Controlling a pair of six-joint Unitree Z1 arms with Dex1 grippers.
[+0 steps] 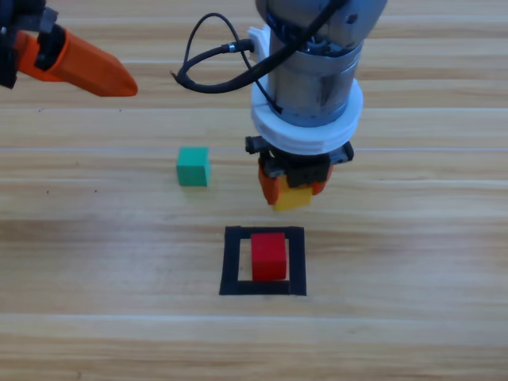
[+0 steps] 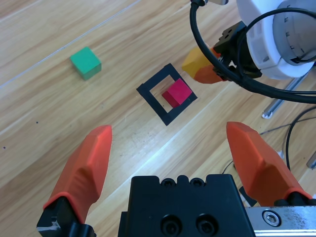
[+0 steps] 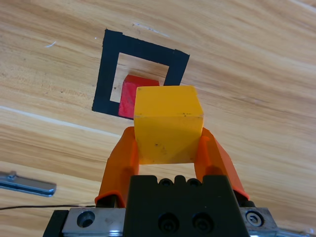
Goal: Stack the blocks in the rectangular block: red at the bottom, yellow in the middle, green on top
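Note:
The red cube (image 1: pixel 269 255) sits inside the black tape square (image 1: pixel 231 262), toward its right side. My right gripper (image 1: pixel 292 193) is shut on the yellow cube (image 1: pixel 292 198) and holds it in the air just behind the square. In the right wrist view the yellow cube (image 3: pixel 168 123) fills the space between the jaws, with the red cube (image 3: pixel 132 94) and tape square (image 3: pixel 109 69) beyond it. The green cube (image 1: pixel 193 167) rests on the table left of the right gripper. My left gripper (image 1: pixel 119 79) waits at the top left, open (image 2: pixel 170 148).
A black cable (image 1: pixel 210 59) loops off the right arm above the table. The wooden table (image 1: pixel 95 270) stretches around the square.

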